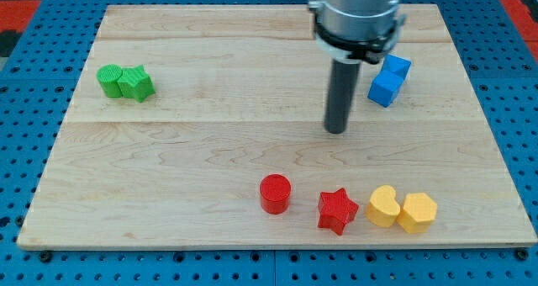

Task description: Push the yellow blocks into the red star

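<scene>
Nearly done, by the look. Two yellow blocks (401, 209) just right of red star block (337, 210), small gap left. Tool tip (336, 131) bare, holding nothing, at or just above wooden surface (185, 151).

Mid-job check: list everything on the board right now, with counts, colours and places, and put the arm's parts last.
green blocks: 2, green, touching, view's upper left
blue blocks: 2, blue, touching, view's upper right, right of the rod
red cylinder: 1, red, bottom centre
red star: 1, red, right of the cylinder
yellow blocks: 2, yellow, touching each other, just right of the star
wooden board: 1, light wood, on blue pegboard
my tip: 1, dark rod end, centre-right, above the star, touching no block
</scene>
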Robot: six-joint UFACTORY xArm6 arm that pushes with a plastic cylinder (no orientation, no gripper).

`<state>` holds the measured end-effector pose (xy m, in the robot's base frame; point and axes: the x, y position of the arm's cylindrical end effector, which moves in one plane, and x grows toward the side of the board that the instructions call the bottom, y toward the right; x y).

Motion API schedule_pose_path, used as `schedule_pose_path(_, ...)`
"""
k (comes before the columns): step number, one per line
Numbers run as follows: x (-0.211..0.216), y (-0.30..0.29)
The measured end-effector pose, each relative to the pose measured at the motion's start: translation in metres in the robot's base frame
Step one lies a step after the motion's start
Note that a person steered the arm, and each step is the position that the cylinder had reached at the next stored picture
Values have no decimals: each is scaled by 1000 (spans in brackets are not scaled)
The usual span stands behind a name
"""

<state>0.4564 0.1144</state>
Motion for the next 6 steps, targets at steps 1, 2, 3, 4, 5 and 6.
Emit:
schedule_pose_path(1, 10, 77)
schedule_pose_path(2, 68, 154)
schedule_pose_path(3, 127, 153)
schedule_pose_path(4, 137, 95)
schedule_pose_path(5, 137, 39)
schedule_pose_path(6, 132, 64)
